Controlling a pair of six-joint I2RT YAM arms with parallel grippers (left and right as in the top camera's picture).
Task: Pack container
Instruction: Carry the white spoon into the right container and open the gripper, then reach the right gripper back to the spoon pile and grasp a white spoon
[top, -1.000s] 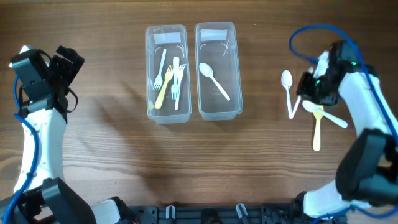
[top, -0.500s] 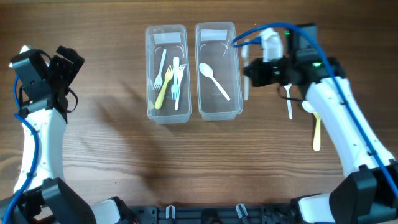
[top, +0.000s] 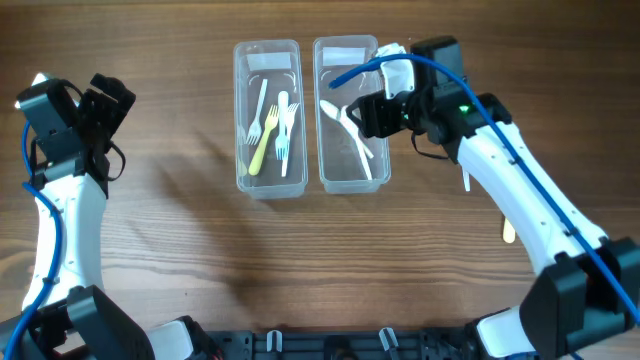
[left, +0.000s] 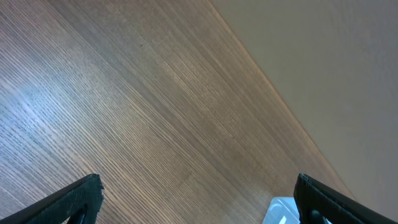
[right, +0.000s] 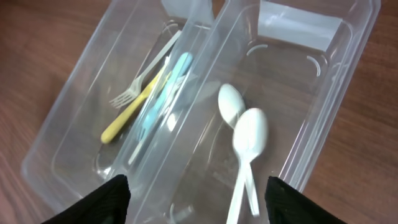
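Right gripper (top: 368, 114) open above the spoon container – left gripper (top: 104, 98) open and idle.

In the right wrist view the right gripper's dark fingers (right: 109, 200) stand wide apart, grasping nothing. Directly beneath and between them sits the clear rectangular plastic container (right: 348, 81) holding two white plastic spoons (right: 250, 132), one lying across the other, neither touched by a finger. Under one finger, just beside the first container, stands a second clear plastic container (right: 59, 134) with a yellow plastic fork (right: 127, 117), a blue fork (right: 168, 84) and a white fork (right: 134, 89). Behind the gripper, past its wrist, a white spoon handle (top: 466, 180) and a cream plastic spoon (top: 509, 228) lie on the brown wooden table (top: 180, 250). The left gripper's fingers (left: 78, 199) are likewise spread, holding nothing — well apart from both containers, wood beneath.
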